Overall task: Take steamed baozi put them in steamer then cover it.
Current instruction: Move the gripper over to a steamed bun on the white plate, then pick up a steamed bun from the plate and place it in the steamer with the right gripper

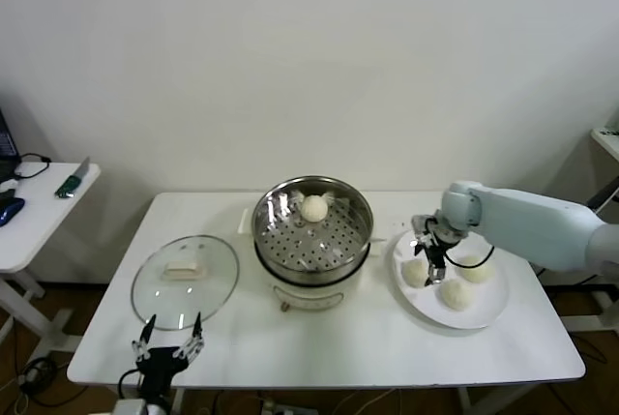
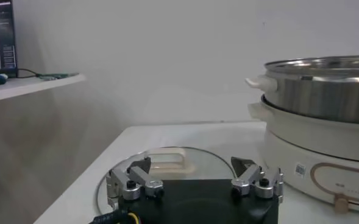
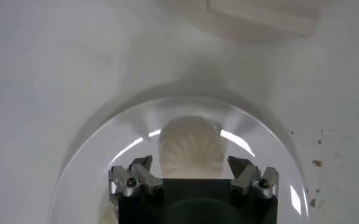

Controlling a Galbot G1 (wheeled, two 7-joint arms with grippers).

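The steel steamer [image 1: 311, 224] stands mid-table on its white pot base and holds one baozi [image 1: 314, 208]. Three more baozi lie on the white plate [image 1: 488, 311] at the right: one [image 1: 415, 273] under my right gripper, one [image 1: 475, 268] beyond it, one [image 1: 455, 293] nearer the front. My right gripper [image 1: 430, 246] is open just above the plate's left baozi, which shows between its fingers in the right wrist view [image 3: 191, 146]. The glass cover [image 1: 185, 280] lies flat on the table at the left. My left gripper [image 1: 169, 340] is open, low at the front edge, near the cover [image 2: 167, 161].
A white side table [image 1: 34, 212] with small items stands at the far left. The steamer's side [image 2: 325, 91] and pot base [image 2: 325, 158] show close in the left wrist view. Another table edge shows at the far right.
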